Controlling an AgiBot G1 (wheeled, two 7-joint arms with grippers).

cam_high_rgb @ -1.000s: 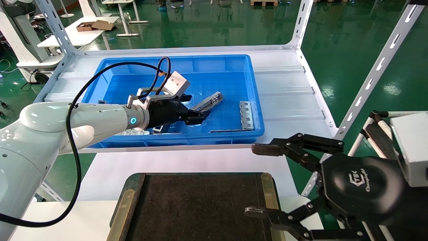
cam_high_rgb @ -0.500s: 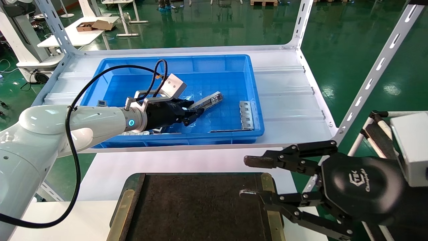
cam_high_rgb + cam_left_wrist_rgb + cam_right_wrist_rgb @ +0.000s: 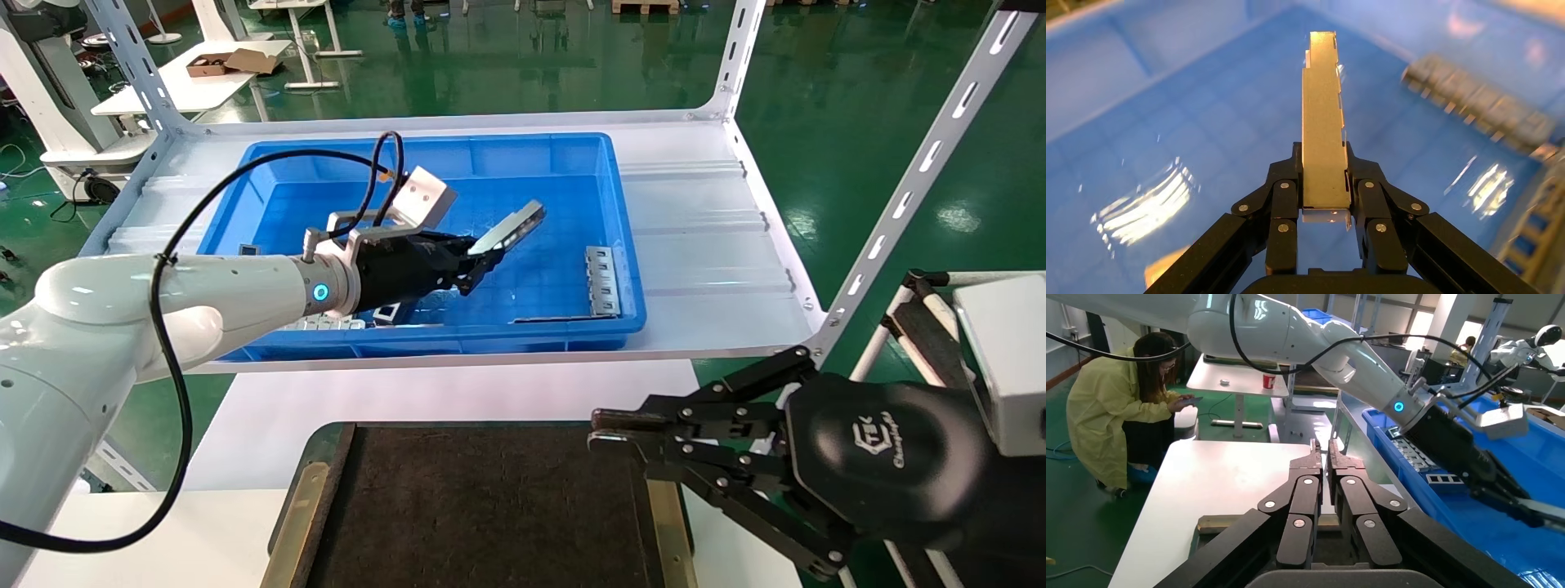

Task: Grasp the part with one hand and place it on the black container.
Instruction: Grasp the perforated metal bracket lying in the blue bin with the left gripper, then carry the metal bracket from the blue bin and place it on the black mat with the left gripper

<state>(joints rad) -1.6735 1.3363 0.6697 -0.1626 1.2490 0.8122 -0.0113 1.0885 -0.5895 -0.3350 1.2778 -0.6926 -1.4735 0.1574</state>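
My left gripper [image 3: 484,258] is shut on the part [image 3: 512,227], a slim silver-grey metal bar, and holds it tilted up above the floor of the blue bin [image 3: 621,269]. In the left wrist view the part [image 3: 1322,122] runs straight out from between the fingers [image 3: 1283,208]. The black container [image 3: 482,506], a flat felt tray with brass-olive side strips, lies at the near edge of the table. My right gripper [image 3: 601,433] is shut and empty over the container's right strip; in the right wrist view [image 3: 1322,454] its fingers are nearly touching.
Flat silver tabbed plates [image 3: 603,282] lie at the bin's right end, and other metal pieces [image 3: 331,324] along its near wall. White shelf posts [image 3: 907,188] rise at the right. A person in a yellow coat [image 3: 1125,398] crouches beyond a white table.
My left gripper closed on the part and lifted its far end off the bin floor. My right gripper went from wide open to shut and stayed at the same height over the container's right side.
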